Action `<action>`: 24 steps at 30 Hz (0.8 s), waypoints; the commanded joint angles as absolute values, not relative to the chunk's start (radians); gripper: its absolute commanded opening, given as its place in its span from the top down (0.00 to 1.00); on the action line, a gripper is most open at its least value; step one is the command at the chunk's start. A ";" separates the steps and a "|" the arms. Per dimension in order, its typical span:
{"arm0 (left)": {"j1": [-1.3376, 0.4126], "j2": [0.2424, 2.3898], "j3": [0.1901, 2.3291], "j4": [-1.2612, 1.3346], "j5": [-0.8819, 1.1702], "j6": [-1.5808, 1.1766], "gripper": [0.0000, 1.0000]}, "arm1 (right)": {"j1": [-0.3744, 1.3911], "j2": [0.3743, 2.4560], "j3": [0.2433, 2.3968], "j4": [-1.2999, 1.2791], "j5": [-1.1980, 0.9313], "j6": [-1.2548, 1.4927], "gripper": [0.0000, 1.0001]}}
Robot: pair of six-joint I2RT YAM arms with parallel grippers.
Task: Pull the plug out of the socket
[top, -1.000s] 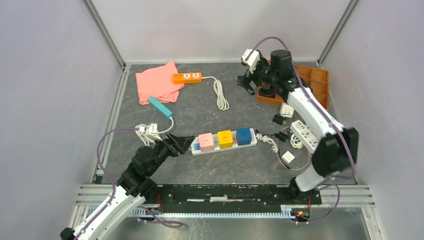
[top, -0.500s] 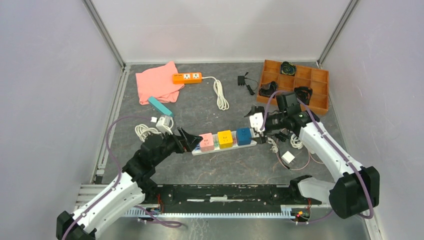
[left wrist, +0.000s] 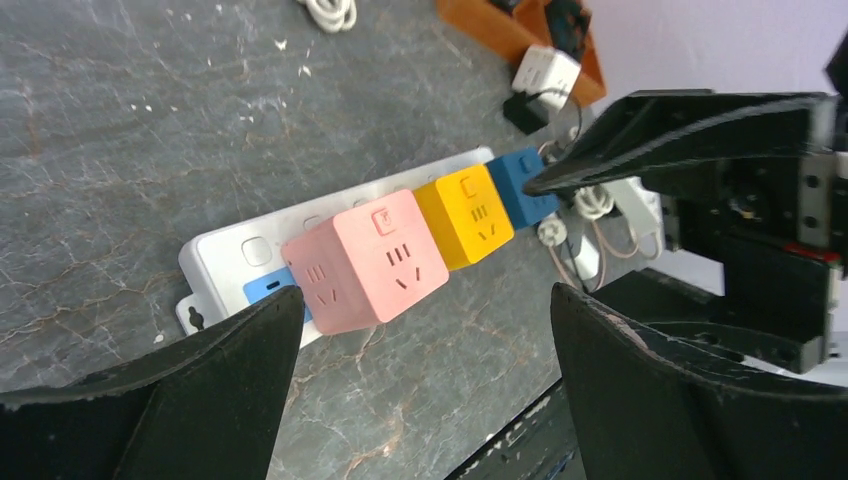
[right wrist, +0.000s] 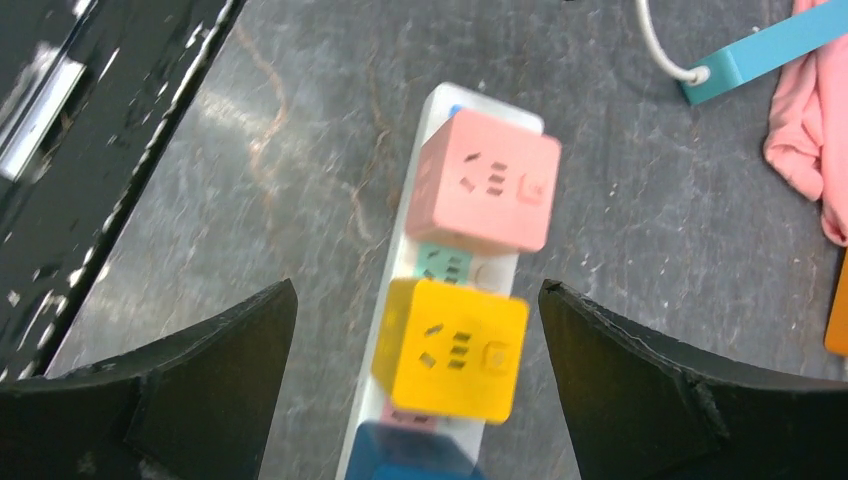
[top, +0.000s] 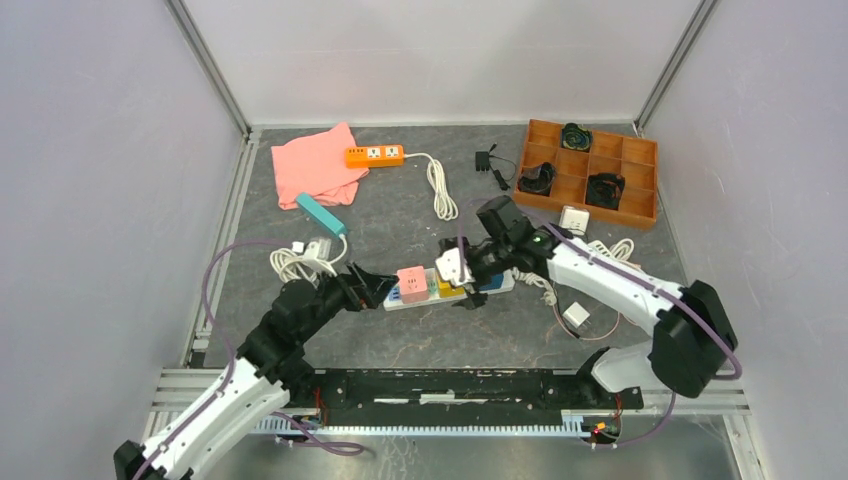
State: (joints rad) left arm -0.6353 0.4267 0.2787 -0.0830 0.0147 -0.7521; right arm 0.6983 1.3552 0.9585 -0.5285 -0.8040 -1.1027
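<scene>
The socket, a long white power strip (top: 398,299), lies at the table's near middle. Pink (top: 412,283), yellow (top: 446,290) and blue (top: 491,284) cube plugs sit in it. My left gripper (top: 378,285) is open and empty at the strip's left end, beside the pink cube (left wrist: 365,260). My right gripper (top: 466,286) is open and hovers over the yellow cube (right wrist: 455,345), its fingers on either side and apart from it. In the right wrist view the pink cube (right wrist: 490,180) lies beyond and the blue cube (right wrist: 410,450) nearer.
An orange power strip (top: 375,155) and pink cloth (top: 315,165) lie at the back left, with a teal block (top: 320,213) nearer. A wooden tray (top: 590,175) stands at the back right. White cords and adapters (top: 575,315) lie right of the strip; a cord bundle (top: 295,262) lies left.
My right arm has swung from the back tray down to the strip and now hovers over the yellow cube. My left gripper has stayed at the strip's left end.
</scene>
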 commanded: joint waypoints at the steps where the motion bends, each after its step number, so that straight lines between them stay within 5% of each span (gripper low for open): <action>1: -0.637 0.281 0.265 -0.172 -0.087 -0.820 0.02 | 0.783 1.450 1.093 -0.393 -0.721 -0.894 0.02; 14: -0.638 0.090 0.249 -0.320 -0.138 -0.892 0.02 | 0.959 1.693 1.271 -0.388 -0.376 -0.764 0.02; 24: -0.638 0.066 0.223 -0.315 -0.136 -0.914 0.02 | 0.959 1.798 1.284 -0.394 -0.343 -0.741 0.02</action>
State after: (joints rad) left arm -0.6361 0.0853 0.2398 -0.3180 -0.1246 -0.8665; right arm 0.9581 1.7538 1.2495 -0.4065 -0.3534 -0.7700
